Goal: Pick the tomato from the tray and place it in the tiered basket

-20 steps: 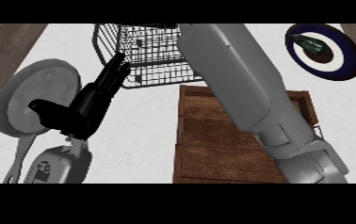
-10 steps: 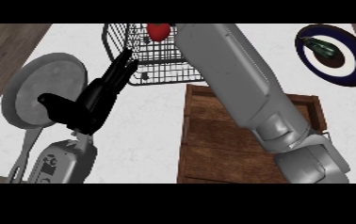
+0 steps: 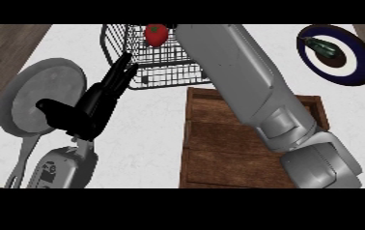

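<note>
Tomato point(image 3: 156, 34) sits in the wire basket point(image 3: 135, 60) at the far edge of the tabletop point(image 3: 153, 127), near the basket's upper rim, just left of the right forearm point(image 3: 242, 79). The right forearm runs from the near right corner up across the wooden tray point(image 3: 214, 151) and over the basket's right side. The right hand itself is out of sight past the top of the view, so I can't tell whether its fingers are spread or curled.

Left hand point(image 3: 92, 108) shows at the near left, fingers straight and pressed together, pointing up toward the basket's left side, thumb sticking out to the left, holding nothing. It overlaps the right edge of the grey pan point(image 3: 35, 93) that lies along the left edge of the tabletop, handle toward the near left corner.

Dark-rimmed plate point(image 3: 335, 60) at the far right corner, with a dark green vegetable point(image 3: 324, 47) on it, well apart from the tray.
</note>
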Robot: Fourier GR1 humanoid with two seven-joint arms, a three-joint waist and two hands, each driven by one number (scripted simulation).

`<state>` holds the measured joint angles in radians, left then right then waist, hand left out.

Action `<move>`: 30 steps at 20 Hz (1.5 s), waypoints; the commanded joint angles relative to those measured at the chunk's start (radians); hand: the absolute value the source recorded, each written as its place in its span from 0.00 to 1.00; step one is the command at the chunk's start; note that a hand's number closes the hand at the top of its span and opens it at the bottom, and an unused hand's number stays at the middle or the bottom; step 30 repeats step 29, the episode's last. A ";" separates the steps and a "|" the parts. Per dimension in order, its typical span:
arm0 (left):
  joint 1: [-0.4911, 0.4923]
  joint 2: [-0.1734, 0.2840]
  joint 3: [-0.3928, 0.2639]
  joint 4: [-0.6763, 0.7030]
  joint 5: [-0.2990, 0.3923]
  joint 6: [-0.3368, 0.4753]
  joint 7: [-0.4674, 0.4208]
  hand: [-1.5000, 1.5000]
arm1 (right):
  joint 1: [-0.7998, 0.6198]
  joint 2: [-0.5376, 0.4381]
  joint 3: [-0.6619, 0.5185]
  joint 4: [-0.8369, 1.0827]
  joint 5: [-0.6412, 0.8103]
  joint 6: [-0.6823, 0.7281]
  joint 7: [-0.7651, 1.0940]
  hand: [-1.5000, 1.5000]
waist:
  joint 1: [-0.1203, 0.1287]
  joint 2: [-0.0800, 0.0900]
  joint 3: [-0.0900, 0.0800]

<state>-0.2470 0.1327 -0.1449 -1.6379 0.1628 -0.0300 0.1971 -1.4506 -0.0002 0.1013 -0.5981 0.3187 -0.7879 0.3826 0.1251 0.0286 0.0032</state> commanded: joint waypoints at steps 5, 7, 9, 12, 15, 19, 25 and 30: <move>0.070 0.020 0.027 0.122 -0.024 0.018 0.039 0.50 | 0.004 0.000 -0.051 0.075 -0.036 -0.091 0.016 0.00 | -0.102 -0.017 -0.004; 0.112 0.034 0.061 0.117 0.017 -0.001 0.035 0.50 | 0.066 -0.033 -0.050 0.017 -0.050 -0.037 0.008 0.00 | -0.132 -0.027 -0.003; 0.147 0.045 0.047 0.074 0.001 -0.004 0.043 0.50 | 0.105 -0.052 -0.044 -0.030 -0.065 0.032 -0.008 0.00 | -0.135 -0.032 -0.003; 0.141 0.059 0.093 0.089 0.032 -0.006 0.047 0.50 | 0.172 -0.123 -0.031 -0.125 -0.101 0.189 -0.023 0.00 | -0.168 -0.038 -0.002; 0.180 0.042 0.081 0.061 0.010 0.021 0.037 0.50 | 0.294 -0.157 -0.001 -0.217 -0.127 0.302 -0.037 0.00 | -0.196 -0.045 -0.001; 0.188 0.066 0.115 0.044 0.033 0.014 0.056 0.50 | 0.367 -0.284 -0.011 -0.354 -0.180 0.462 -0.007 0.00 | -0.221 -0.051 -0.001; 0.260 0.057 0.125 0.005 0.031 0.028 0.030 0.50 | 0.557 -0.465 -0.081 -0.572 -0.291 0.626 0.014 0.00 | -0.243 -0.056 -0.001; 0.201 0.050 0.109 0.025 0.030 0.031 0.069 0.50 | 0.683 -0.531 -0.131 -0.753 -0.354 0.671 0.028 0.00 | -0.241 -0.046 -0.002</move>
